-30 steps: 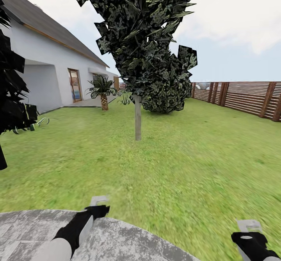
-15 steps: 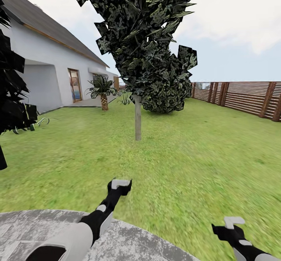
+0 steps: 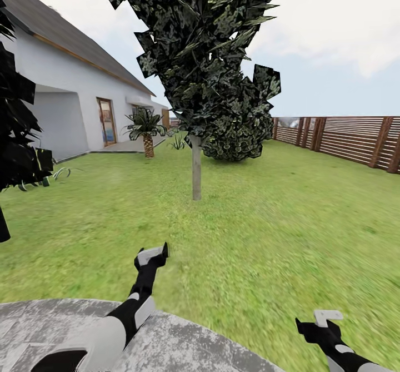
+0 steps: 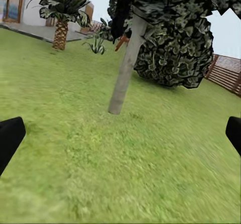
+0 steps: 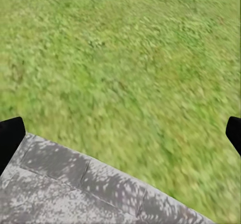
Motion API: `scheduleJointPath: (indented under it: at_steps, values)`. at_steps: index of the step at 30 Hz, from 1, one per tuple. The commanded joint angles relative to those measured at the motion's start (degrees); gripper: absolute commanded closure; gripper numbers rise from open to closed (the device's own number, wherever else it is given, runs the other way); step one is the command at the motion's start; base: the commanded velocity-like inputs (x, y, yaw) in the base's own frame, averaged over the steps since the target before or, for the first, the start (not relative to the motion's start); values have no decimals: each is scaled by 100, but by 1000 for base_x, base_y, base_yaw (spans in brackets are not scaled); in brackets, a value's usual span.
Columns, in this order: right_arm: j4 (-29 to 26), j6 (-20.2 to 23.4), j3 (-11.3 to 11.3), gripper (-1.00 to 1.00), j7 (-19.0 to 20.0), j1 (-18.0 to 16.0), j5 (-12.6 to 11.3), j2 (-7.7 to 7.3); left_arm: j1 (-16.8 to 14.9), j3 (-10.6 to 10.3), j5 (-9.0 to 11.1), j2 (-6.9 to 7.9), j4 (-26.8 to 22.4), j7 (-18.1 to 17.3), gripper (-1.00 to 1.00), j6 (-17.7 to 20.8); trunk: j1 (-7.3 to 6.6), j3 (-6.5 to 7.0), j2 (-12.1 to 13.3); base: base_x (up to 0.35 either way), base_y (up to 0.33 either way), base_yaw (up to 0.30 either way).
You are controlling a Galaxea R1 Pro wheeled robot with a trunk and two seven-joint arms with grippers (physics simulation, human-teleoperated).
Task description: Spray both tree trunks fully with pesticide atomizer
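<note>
We face the tree trunk (image 3: 196, 167), which rises from the lawn (image 3: 289, 216) straight ahead. Our left gripper (image 3: 153, 256), fingers spread and empty, reaches toward the trunk; our right gripper (image 3: 326, 319), likewise spread, hangs lower, right of it above the grass just past the paving.

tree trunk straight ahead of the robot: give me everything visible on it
The tree trunk is a straight, branchless column of pale grey-brown bark, standing upright in the lawn ahead of the robot. Its base meets the grass; its top runs into the dark, blotchy green canopy. In the left wrist view it appears tilted, with a round shrub behind it. Nothing else touches it, and no spray coating can be made out.
</note>
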Motion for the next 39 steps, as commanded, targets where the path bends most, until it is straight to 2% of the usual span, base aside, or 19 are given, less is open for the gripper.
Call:
scheduleJointPath:
  at_steps: [1, 4, 5, 7, 9, 13, 14, 16, 19, 23, 39]
  values:
    - [-63, 0, -5, -100, -95, 0, -10, -11, 0, 1, 13, 37, 25, -71, -100, -40, 0, 0, 0, 0, 0, 0]
    - [-216, 4, -3, -100, -280, 0, -2, -15, 2, 1, -9, -18, 138, -330, -100, -43, 0, 0, 0, 0, 0, 0]
    - [-290, 5, 1, -100, -331, 0, 2, -15, 1, -4, -30, -17, 340, -446, -100, -50, 0, 0, 0, 0, 0, 0]
    - [-421, 6, 6, -100, -384, 0, 7, -18, 2, -35, -127, 47, 603, -580, -100, -61, 0, 0, 0, 0, 0, 0]
    - [-458, 6, 7, -100, -399, 0, 9, -20, 1, -60, -211, 68, 656, -620, -100, -63, 0, 0, 0, 0, 0, 0]
    - [-508, 6, 10, -100, -416, 0, 14, -20, 2, -122, -658, 87, 781, -899, -100, -67, 0, 0, 0, 0, 0, 0]
    - [-514, 6, 13, -100, -418, 0, 17, -16, 1, -130, -885, 82, 812, -1123, -100, -65, 0, 0, 0, 0, 0, 0]
    - [-519, 6, 15, -100, -420, 0, 21, -12, 1, -135, -1173, 81, 842, -1458, -100, -63, 22, -18, -40, 0, 0, 0]
    - [-526, -4, 17, -100, -421, 0, 24, -8, 3, -139, -1379, 87, 862, -1713, -100, -61, 88, -72, -160, 0, 0, 0]
    - [-533, -68, 18, -100, -421, 0, 25, 10, 1, -140, -1463, 89, 870, -1819, -100, -59, 176, -144, -321, 0, 0, 0]
    - [-534, -134, 19, -100, -423, 0, 26, 20, 3, -140, -1472, 98, 864, -1827, -100, -58, 527, -431, -963, 0, 0, 0]
